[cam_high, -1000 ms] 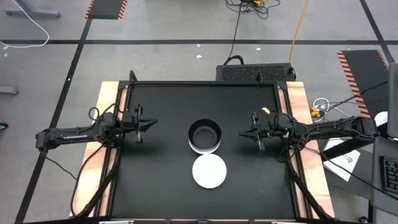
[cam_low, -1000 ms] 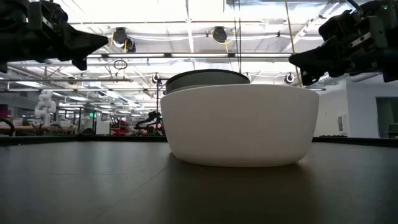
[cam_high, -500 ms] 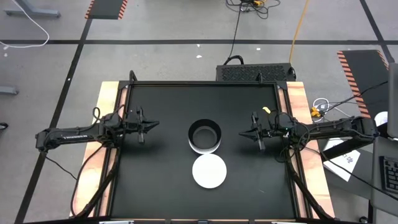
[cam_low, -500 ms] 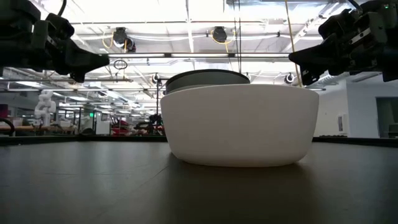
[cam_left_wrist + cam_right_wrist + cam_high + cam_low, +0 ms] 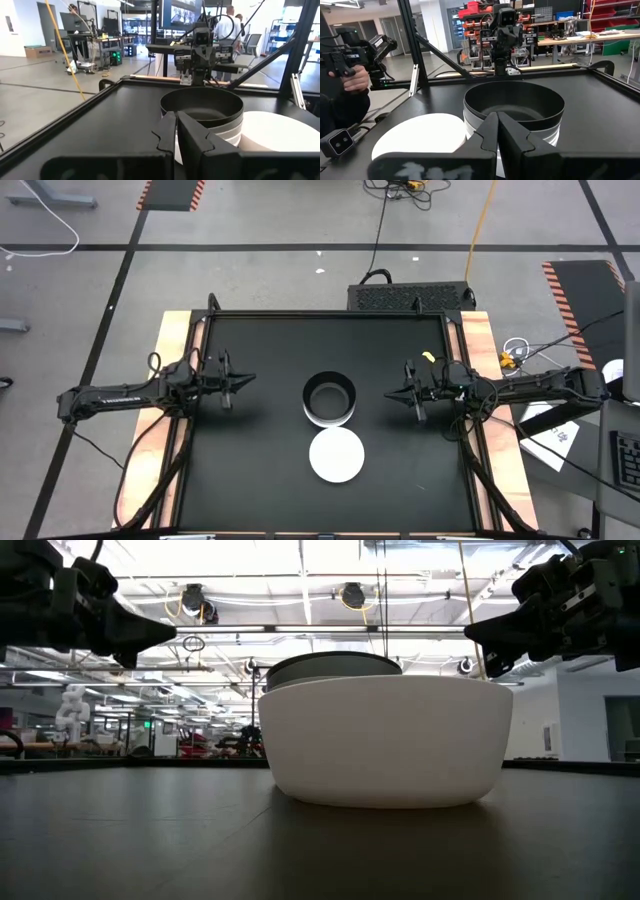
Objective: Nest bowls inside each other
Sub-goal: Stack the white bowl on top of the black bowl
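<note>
A stack of nested bowls (image 5: 329, 398) stands at the table's middle, with a black bowl innermost and white rims below it (image 5: 202, 107) (image 5: 515, 105). A single white bowl (image 5: 337, 455) rests on its base just nearer, apart from the stack, and fills the low view (image 5: 385, 740). My left gripper (image 5: 247, 380) (image 5: 177, 117) hovers shut to the left of the stack, pointing at it. My right gripper (image 5: 390, 394) (image 5: 497, 117) hovers shut to the stack's right, also pointing at it. Both are above the table and touch nothing.
The black table top has a raised frame (image 5: 330, 315) around it. Open table surface lies on both sides of the bowls and toward the far edge. A person's hand holding a device (image 5: 350, 75) shows beyond the table in the right wrist view.
My left gripper has dropped a little and edged slightly toward the stack, staying shut. The bowls have kept their places.
</note>
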`<state>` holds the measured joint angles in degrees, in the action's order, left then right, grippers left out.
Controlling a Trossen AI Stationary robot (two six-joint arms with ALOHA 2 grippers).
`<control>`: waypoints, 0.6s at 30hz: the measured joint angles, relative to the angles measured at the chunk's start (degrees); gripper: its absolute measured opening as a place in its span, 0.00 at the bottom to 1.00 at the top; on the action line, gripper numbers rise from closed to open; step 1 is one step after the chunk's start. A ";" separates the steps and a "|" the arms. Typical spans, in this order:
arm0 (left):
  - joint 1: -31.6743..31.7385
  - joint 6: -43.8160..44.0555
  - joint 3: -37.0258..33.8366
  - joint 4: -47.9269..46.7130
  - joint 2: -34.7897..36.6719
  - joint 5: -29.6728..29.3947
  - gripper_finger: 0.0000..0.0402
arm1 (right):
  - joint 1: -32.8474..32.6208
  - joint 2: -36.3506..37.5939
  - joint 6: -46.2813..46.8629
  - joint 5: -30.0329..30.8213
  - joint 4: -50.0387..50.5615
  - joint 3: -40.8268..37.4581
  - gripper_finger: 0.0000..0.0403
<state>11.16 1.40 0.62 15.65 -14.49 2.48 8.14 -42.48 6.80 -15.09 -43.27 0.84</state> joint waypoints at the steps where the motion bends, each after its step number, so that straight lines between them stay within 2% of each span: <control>1: 0.00 -0.01 0.00 -0.33 0.01 0.00 0.05 | 0.00 0.00 -0.11 0.00 0.00 0.00 0.00; 18: 0.00 -0.02 0.00 -1.72 -0.01 0.07 0.05 | 0.00 0.00 -3.86 -0.45 -2.07 0.00 0.00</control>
<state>11.16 1.38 0.62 13.93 -14.50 2.55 8.14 -42.48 2.94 -15.55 -45.34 0.84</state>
